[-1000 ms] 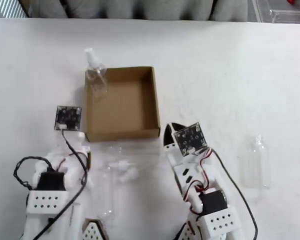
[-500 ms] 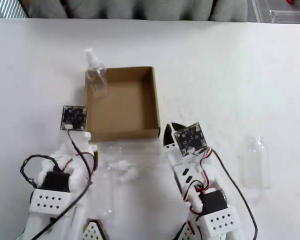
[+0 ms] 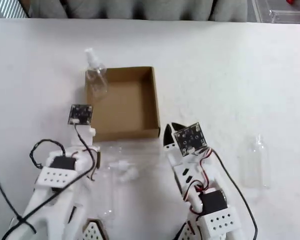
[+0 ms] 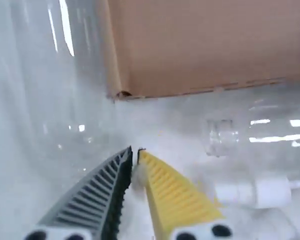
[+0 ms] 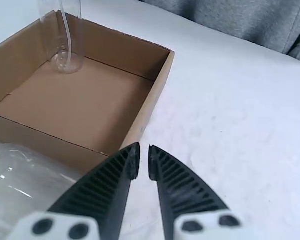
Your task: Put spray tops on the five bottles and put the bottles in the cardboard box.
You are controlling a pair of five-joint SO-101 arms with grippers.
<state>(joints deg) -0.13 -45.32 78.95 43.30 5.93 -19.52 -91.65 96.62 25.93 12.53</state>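
Note:
The cardboard box (image 3: 140,107) lies open at the table's middle. In its far left corner stands a clear bottle with a spray top (image 3: 95,75), also in the right wrist view as the bottle (image 5: 62,35). Several clear bottles (image 3: 115,167) and a white spray top (image 3: 128,173) lie just in front of the box, between the arms. My left gripper (image 4: 135,150) is shut and empty, low at the box's near left corner (image 4: 117,92), beside a lying bottle (image 4: 45,100) and a spray top (image 4: 262,191). My right gripper (image 5: 141,156) is slightly open and empty at the box's near right corner (image 5: 140,125).
Another clear bottle (image 3: 254,161) lies alone on the white table at the right. A clear plastic container (image 3: 280,11) sits at the far right edge. Open table stretches behind and to the right of the box.
The left arm has swung right and forward, towards the box's near left corner. The right arm, box and bottles have not moved.

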